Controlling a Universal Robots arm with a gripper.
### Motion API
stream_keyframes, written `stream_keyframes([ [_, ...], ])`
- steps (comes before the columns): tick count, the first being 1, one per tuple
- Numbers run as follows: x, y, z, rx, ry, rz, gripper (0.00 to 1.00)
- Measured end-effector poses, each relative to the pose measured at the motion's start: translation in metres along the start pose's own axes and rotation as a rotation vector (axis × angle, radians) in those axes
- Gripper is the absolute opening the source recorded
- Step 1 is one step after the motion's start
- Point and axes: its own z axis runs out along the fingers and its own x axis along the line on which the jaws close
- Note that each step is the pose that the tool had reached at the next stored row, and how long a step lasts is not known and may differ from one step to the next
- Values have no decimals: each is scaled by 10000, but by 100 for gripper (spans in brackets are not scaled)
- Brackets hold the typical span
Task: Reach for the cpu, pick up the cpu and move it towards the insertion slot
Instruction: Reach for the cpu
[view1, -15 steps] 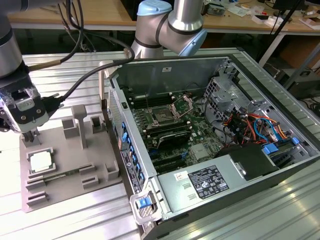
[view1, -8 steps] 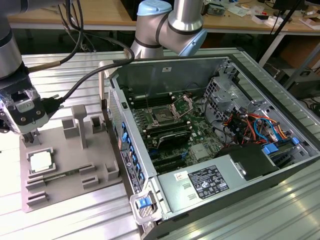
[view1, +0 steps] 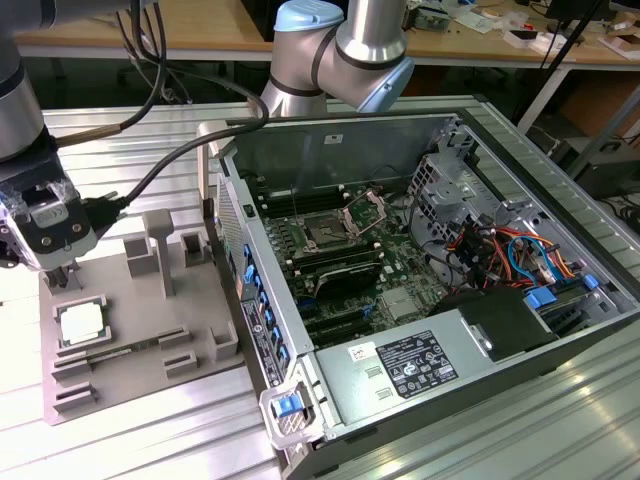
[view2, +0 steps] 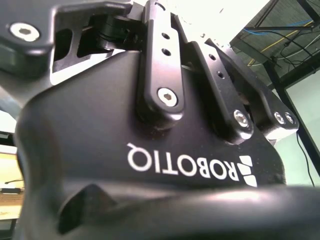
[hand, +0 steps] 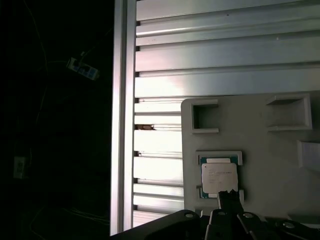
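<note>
The cpu (view1: 82, 322), a pale silvery square chip, lies flat in a grey square frame on the grey fixture plate (view1: 130, 350) at the exterior view's left. In the first wrist view the cpu (hand: 218, 178) sits just beyond the gripper's tip. My gripper (view1: 62, 278) hangs a little above the plate, close behind the cpu and apart from it, holding nothing. The insertion slot (view1: 325, 235) is a dark square socket on the green motherboard inside the open computer case, with its shiny metal retention frame (view1: 366, 212) hinged up beside it.
The open computer case (view1: 450, 330) fills the exterior view's right, with cables, a grey power supply and long memory slots (view1: 340, 275). Grey posts and brackets (view1: 158, 250) rise from the fixture plate. A ribbed metal table (hand: 220, 60) lies beneath, with a dark drop past its edge.
</note>
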Motion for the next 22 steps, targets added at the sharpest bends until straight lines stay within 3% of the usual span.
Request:
stream_keyframes([
  [22,15,-47,46,0,1,0,11],
])
